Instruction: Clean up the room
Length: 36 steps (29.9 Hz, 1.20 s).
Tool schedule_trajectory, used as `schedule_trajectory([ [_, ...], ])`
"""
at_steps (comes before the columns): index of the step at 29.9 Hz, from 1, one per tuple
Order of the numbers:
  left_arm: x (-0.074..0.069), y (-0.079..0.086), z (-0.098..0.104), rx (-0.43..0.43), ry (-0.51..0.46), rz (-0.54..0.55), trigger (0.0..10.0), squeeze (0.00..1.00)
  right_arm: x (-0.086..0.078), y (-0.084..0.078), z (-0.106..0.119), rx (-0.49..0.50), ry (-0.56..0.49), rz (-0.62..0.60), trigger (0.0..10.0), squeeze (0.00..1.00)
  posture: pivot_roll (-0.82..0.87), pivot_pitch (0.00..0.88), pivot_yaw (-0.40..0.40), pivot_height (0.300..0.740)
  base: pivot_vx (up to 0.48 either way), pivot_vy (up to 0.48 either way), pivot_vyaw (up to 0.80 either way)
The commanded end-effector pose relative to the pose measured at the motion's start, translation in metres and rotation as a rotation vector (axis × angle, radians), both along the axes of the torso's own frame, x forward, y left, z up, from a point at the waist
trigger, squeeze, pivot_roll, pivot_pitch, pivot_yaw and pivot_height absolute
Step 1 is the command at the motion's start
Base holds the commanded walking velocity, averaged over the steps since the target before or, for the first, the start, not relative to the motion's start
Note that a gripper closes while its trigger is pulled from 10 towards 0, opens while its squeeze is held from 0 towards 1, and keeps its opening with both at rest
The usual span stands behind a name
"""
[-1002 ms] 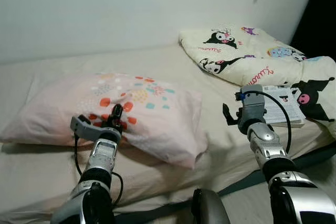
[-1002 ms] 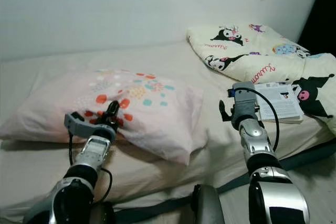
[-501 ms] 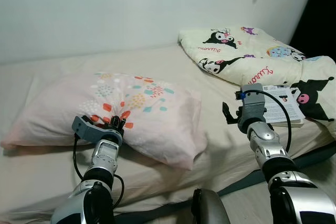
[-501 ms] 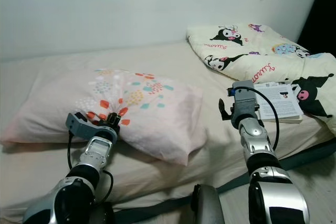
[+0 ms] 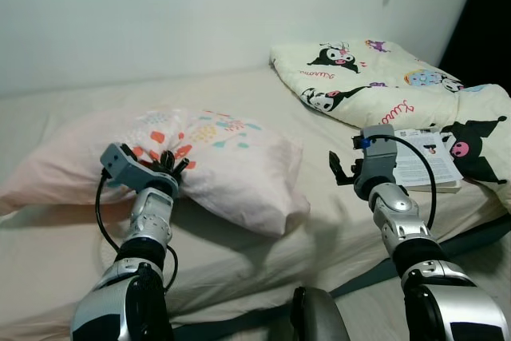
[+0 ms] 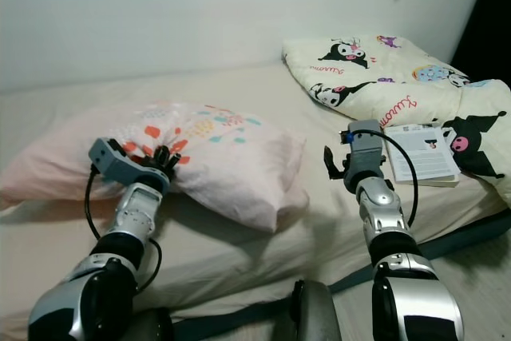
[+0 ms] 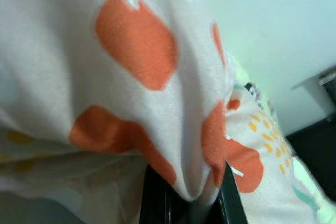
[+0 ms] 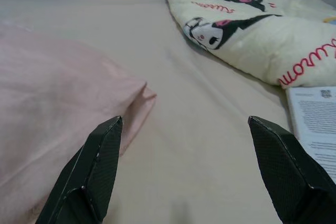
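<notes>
A pale pink pillow [image 5: 231,157] with orange and teal spots lies on the cream bed [image 5: 96,253]. My left gripper [image 5: 169,167] is shut on the pillow's front edge, lifting the cloth a little. In the left wrist view the spotted fabric [image 7: 157,77] is bunched between the black fingers [image 7: 157,203]. My right gripper [image 5: 342,168] hovers open above the sheet, to the right of the pillow; its wide-apart fingertips [image 8: 89,171] frame the pillow's corner [image 8: 131,98].
A cartoon-print duvet [image 5: 383,85] is heaped at the bed's right end, with a white booklet [image 5: 427,161] lying by it. A white wall [image 5: 160,5] runs behind the bed. The bed's front edge [image 5: 359,277] is just below my arms.
My left gripper has pulled the pillow's edge up and to the left, bunching the cloth. The right gripper has shifted slightly left.
</notes>
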<state>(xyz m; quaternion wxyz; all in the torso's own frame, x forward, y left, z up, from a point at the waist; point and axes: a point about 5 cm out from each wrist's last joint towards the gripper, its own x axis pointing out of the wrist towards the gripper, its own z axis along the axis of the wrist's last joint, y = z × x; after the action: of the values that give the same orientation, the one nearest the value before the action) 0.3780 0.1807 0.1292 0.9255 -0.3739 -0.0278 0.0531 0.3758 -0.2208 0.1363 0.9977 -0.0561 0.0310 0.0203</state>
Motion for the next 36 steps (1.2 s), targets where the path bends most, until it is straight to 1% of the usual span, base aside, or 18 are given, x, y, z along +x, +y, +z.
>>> schedule_trajectory([
  [1, 0.005, 0.006, 0.025, 0.097, -0.065, -0.002, 10.0, 0.0, 0.001, 0.005, 0.004, 0.037, -0.029, 0.018, 10.0, 0.0, -0.07, 0.0, -0.025, 0.405, 0.0, 0.0, 0.0],
  [2, 0.006, 0.005, 0.032, 0.131, -0.085, -0.009, 10.0, 0.0, 0.002, 0.006, 0.006, 0.045, -0.035, 0.023, 10.0, 0.0, -0.07, 0.0, -0.025, 0.41, 0.0, 0.0, 0.0],
  [3, 0.006, 0.005, 0.032, 0.131, -0.085, -0.009, 10.0, 0.0, 0.002, 0.006, 0.006, 0.045, -0.035, 0.023, 10.0, 0.0, -0.07, 0.0, -0.025, 0.41, 0.0, 0.0, 0.0],
  [4, 0.006, 0.004, 0.039, 0.168, -0.103, -0.013, 10.0, 0.0, 0.003, 0.006, 0.009, 0.047, -0.041, 0.026, 10.0, 0.0, -0.07, 0.0, -0.025, 0.415, 0.0, 0.0, 0.0],
  [5, 0.006, 0.004, 0.039, 0.168, -0.103, -0.013, 10.0, 0.0, 0.003, 0.006, 0.009, 0.047, -0.041, 0.026, 10.0, 0.0, -0.07, 0.0, -0.025, 0.415, 0.0, 0.0, 0.0],
  [7, 0.006, 0.002, 0.051, 0.248, -0.136, -0.022, 10.0, 0.0, 0.005, 0.007, 0.013, 0.056, -0.056, 0.033, 10.0, 0.0, -0.07, 0.0, -0.028, 0.425, 0.0, 0.0, 0.0],
  [8, 0.006, 0.002, 0.051, 0.248, -0.136, -0.022, 10.0, 0.0, 0.005, 0.007, 0.013, 0.056, -0.056, 0.033, 10.0, 0.0, -0.07, 0.0, -0.028, 0.425, 0.0, 0.0, 0.0],
  [9, 0.006, 0.0, 0.059, 0.311, -0.157, -0.043, 10.0, 0.0, 0.006, 0.008, 0.016, 0.06, -0.064, 0.037, 10.0, 0.0, -0.06, 0.0, -0.028, 0.435, 0.0, 0.0, 0.0],
  [11, 0.006, 0.0, 0.059, 0.311, -0.157, -0.043, 10.0, 0.0, 0.006, 0.008, 0.016, 0.06, -0.064, 0.037, 10.0, 0.0, -0.06, 0.0, -0.028, 0.435, 0.0, 0.0, 0.0],
  [13, 0.006, 0.0, 0.068, 0.358, -0.184, -0.064, 10.0, 0.0, 0.007, 0.009, 0.019, 0.063, -0.076, 0.045, 10.0, 0.0, -0.06, 0.0, -0.027, 0.445, 0.0, 0.0, 0.0],
  [14, 0.006, 0.0, 0.068, 0.358, -0.184, -0.064, 10.0, 0.0, 0.007, 0.009, 0.019, 0.063, -0.076, 0.045, 10.0, 0.0, -0.06, 0.0, -0.027, 0.445, 0.0, 0.0, 0.0],
  [16, 0.006, 0.0, 0.075, 0.404, -0.189, -0.074, 10.0, 0.0, 0.008, 0.01, 0.022, 0.069, -0.086, 0.051, 10.0, 0.0, -0.06, 0.0, -0.026, 0.455, 0.0, 0.0, 0.0],
  [17, 0.006, 0.0, 0.075, 0.404, -0.189, -0.074, 10.0, 0.0, 0.008, 0.01, 0.022, 0.069, -0.086, 0.051, 10.0, 0.0, -0.06, 0.0, -0.026, 0.455, 0.0, 0.0, 0.0],
  [18, 0.005, 0.001, 0.078, 0.425, -0.181, -0.084, 10.0, 0.0, 0.008, 0.011, 0.025, 0.076, -0.096, 0.055, 10.0, 0.0, -0.06, 0.0, -0.027, 0.465, -0.27, 0.0, 0.0],
  [25, 0.005, 0.003, 0.079, 0.438, -0.171, -0.085, 10.0, 0.0, 0.01, 0.013, 0.03, 0.081, -0.115, 0.064, 10.0, 0.0, -0.06, 0.0, -0.025, 0.49, -0.311, 0.0, 0.0],
  [27, 0.004, 0.006, 0.079, 0.449, -0.16, -0.065, 10.0, 0.0, 0.01, 0.013, 0.032, 0.081, -0.12, 0.067, 10.0, 0.0, -0.06, 0.0, -0.025, 0.5, 0.0, 0.0, 0.0],
  [31, 0.003, 0.009, 0.076, 0.431, -0.142, -0.05, 10.0, 0.0, 0.01, 0.013, 0.033, 0.082, -0.123, 0.071, 10.0, 0.0, -0.06, 0.0, -0.027, 0.515, 0.0, 0.0, 0.0],
  [36, 0.001, 0.008, 0.073, 0.452, -0.123, -0.055, 10.0, 0.0, 0.011, 0.015, 0.035, 0.082, -0.128, 0.078, 10.0, 0.0, -0.06, 0.0, -0.029, 0.535, 0.0, 0.0, 0.0],
])
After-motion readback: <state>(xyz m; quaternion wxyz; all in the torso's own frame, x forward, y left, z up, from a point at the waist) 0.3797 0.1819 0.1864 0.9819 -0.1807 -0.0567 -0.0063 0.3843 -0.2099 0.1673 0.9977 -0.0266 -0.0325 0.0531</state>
